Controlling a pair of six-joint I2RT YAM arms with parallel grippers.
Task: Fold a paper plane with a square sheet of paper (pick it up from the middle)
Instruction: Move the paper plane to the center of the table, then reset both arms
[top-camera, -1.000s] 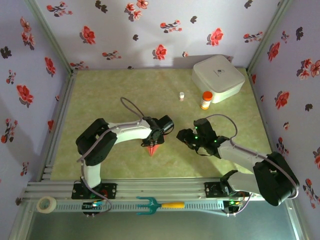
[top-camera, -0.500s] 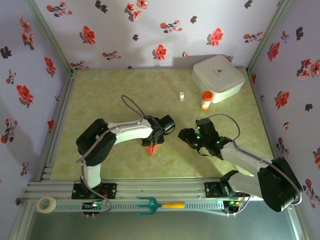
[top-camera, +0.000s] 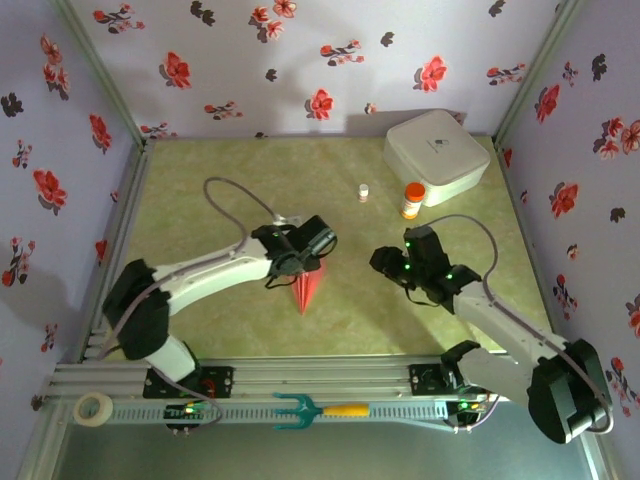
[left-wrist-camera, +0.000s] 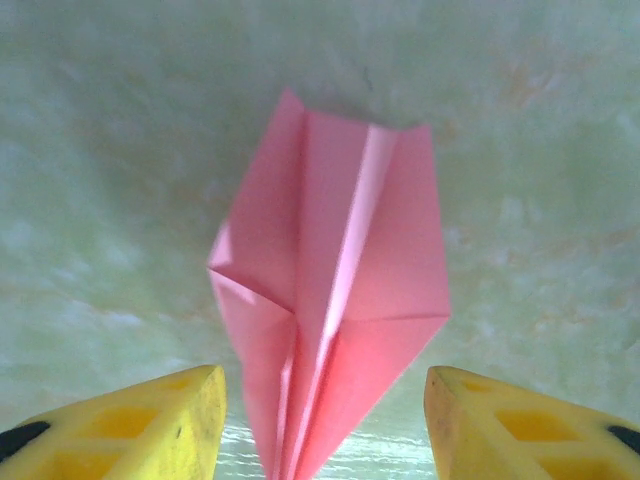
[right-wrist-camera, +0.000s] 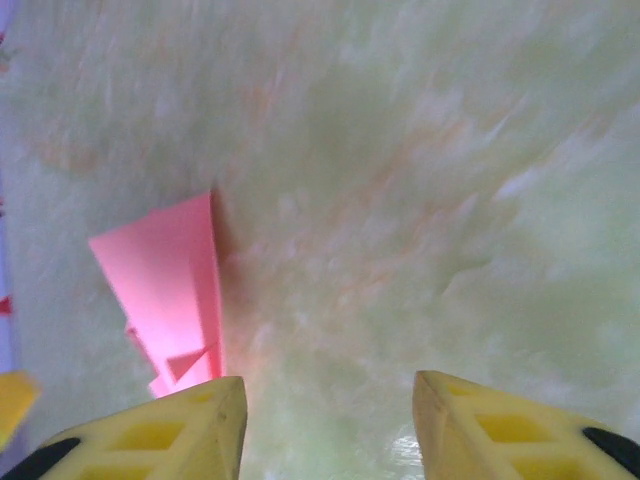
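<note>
Paper plane flat on the desk, both end effectors open.

Top view: the salmon-pink paper plane (top-camera: 306, 291) lies on the green desk (top-camera: 200, 190), sharp tip toward the near edge. The left end effector (top-camera: 298, 260) is over its wide end, and the right end effector (top-camera: 384, 263) stands apart to its right. Left wrist view: the yellow fingers (left-wrist-camera: 150, 425) stand apart on either side of the plane's narrow end, a gap on each side, gripping nothing. Right wrist view: the fingers (right-wrist-camera: 500, 430) are spread over bare desk, holding nothing, with the plane off to the left.
</note>
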